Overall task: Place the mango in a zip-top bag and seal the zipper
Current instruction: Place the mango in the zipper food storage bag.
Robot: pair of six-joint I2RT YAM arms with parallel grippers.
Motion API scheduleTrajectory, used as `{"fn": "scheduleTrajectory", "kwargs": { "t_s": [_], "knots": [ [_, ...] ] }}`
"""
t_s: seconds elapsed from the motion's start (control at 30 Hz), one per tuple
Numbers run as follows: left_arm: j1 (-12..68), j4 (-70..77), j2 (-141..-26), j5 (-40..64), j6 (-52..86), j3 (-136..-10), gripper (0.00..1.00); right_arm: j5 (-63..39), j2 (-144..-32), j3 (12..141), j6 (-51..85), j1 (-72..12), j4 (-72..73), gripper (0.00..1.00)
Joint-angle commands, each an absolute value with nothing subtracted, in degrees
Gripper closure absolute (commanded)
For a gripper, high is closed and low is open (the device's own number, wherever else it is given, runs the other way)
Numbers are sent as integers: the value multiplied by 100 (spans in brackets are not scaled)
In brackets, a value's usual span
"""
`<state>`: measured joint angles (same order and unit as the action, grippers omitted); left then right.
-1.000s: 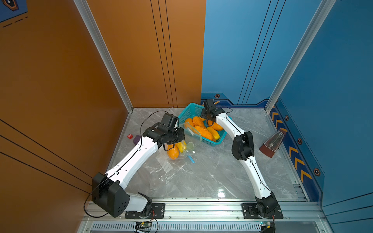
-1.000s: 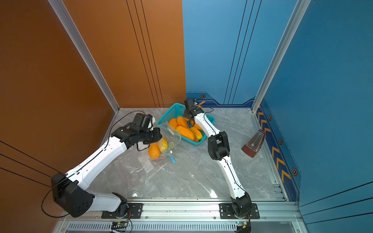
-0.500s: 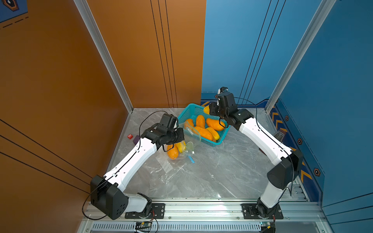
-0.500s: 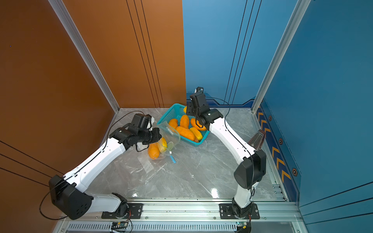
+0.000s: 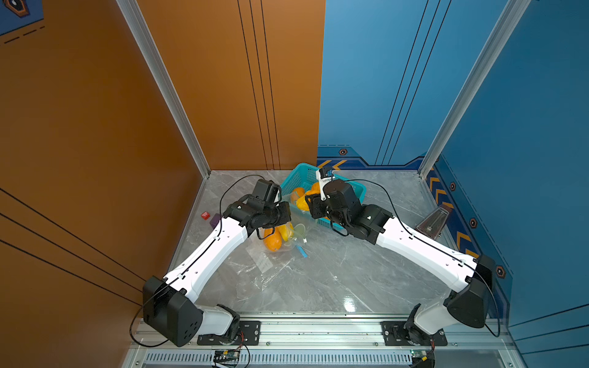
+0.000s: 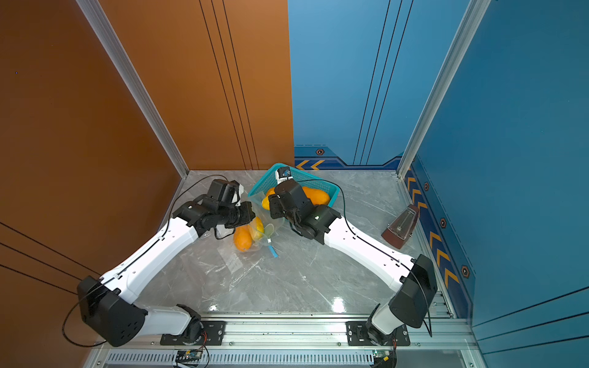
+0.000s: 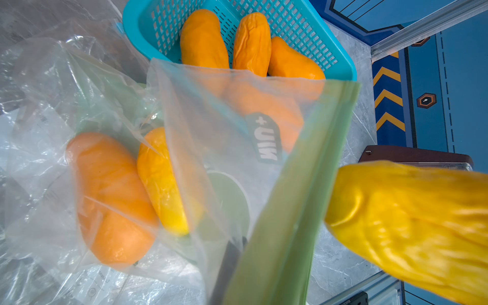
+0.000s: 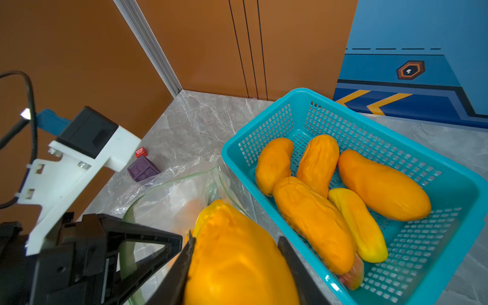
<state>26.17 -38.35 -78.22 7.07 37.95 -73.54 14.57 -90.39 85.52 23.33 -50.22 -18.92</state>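
Grey marble tabletop (image 5: 334,280) was enclosed by orange and blue wall panels. A mango (image 8: 237,264), yellow-orange, was clamped in the right gripper (image 8: 236,239), whose jaws were spread only as far as the fruit's width. The fruit was held clear of the surface, just beside the green zip band (image 7: 303,184) of a clear zip-top bag (image 7: 211,118) and outside its mouth. That band was pinched by the left gripper (image 8: 169,243), which was pressed fully together, so that the mouth was held raised and gaping.

Inside the bag an orange fruit (image 7: 111,198) and a yellow fruit (image 7: 163,182) were seen lying side by side, touching. Under the bag and toward the near edge, loose clear plastic (image 5: 271,277) was spread flat.

Just beyond the bag, near the middle of the far edge, a teal basket (image 8: 303,91) was set, and six more mangoes (image 8: 383,184) were piled in it. Near the left edge a purple block (image 8: 142,169) and a red block (image 8: 140,152) were placed close together. A brown metronome (image 5: 435,221) was stood by the right edge, well apart from everything else.
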Motion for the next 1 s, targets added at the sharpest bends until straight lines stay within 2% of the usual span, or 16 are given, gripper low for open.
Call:
{"fn": "scheduleTrajectory", "kwargs": {
  "t_s": [0.0,0.23,0.33,0.5,0.63,0.77,0.9,0.97],
  "knots": [
    [2580,-3833,-7743,689,3831,-7514,100,1770,-9437,8652,2253,-5127,-1668,88],
    [2587,-3832,-7761,699,3833,-7515,100,1819,-10169,9008,2225,-5258,-1642,80],
    [2593,-3832,-7761,712,3824,-7528,100,1776,-10379,9176,2206,-5256,-1709,68],
    [2571,-3834,-7726,712,3795,-7516,100,1752,-10356,9291,2163,-5231,-1848,41],
    [2565,-3833,-7717,730,3788,-7517,100,1588,-10159,9285,2114,-5152,-1940,32],
    [2558,-3838,-7726,771,3777,-7525,100,1434,-9979,9306,2083,-5051,-2095,31],
    [2553,-3840,-7693,834,3746,-7561,100,1293,-9680,9328,2010,-4872,-2343,34],
    [2558,-3840,-7675,905,3687,-7567,100,803,-9568,9450,1815,-4682,-2628,38]
  ]
}}
